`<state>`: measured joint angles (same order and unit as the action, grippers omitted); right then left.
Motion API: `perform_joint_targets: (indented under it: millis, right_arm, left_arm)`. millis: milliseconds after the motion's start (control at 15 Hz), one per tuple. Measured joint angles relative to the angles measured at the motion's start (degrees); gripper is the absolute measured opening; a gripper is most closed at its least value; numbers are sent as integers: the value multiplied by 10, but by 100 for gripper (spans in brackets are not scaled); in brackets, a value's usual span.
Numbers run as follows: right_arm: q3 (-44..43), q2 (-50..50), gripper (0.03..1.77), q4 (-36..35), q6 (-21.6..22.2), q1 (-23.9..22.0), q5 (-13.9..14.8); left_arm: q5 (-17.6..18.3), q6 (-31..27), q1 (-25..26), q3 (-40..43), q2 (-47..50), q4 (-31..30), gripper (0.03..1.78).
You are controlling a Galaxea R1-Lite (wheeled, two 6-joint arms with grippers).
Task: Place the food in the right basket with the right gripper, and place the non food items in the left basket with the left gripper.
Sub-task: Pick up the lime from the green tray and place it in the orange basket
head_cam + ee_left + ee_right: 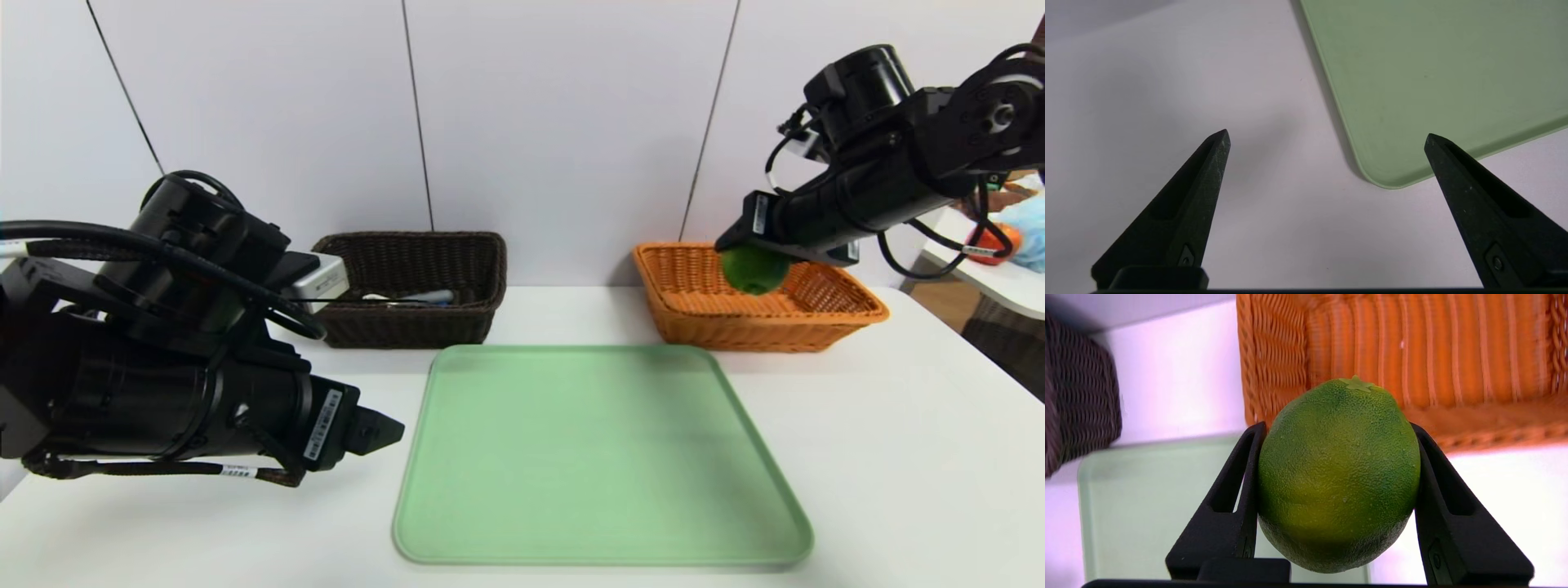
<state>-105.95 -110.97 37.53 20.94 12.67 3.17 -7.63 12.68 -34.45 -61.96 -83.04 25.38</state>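
Nearly done, by my reckoning. My right gripper (1337, 486) has its two fingers clamped on the flanks of the green lime (1338, 477), stem end pointing away from my wrist, and it hangs in the air over the near-left part of the orange wicker basket (849, 314). From the head view the lime (753, 269) sits above the basket's rim, not yet inside or resting on the weave. What's left for this hand, I judge, is to carry the fruit a little further over the basket's floor, lower it, and let go.

My left gripper (1327, 139) is parked low over the white table (898, 457), just beside the near-left corner of the green tray (1412, 81), fingers spread wide with nothing between them. The tray (596, 457) looks bare. In the dark brown basket (482, 314) I can make out something pale and something bluish lying on the bottom, likely the non-food items already dropped there, though I can't identify them for certain. If so, the lime is the last piece.
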Motion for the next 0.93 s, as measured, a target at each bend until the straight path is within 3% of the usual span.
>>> perform_joint_targets:
  millis: [200,733,933]
  right_arm:
    - [-6,-37,102,-60,-33,-19,0]
    - [-47,-104,102,-91,-145,-57,1]
    - [-48,-120,102,-92,-162,-60,0]
  left_arm:
    - [0,0,0,1,0,-6,169]
    - [-1,0,2,2,-17,-22,169]
    - [-1,0,2,3,-22,-24,169]
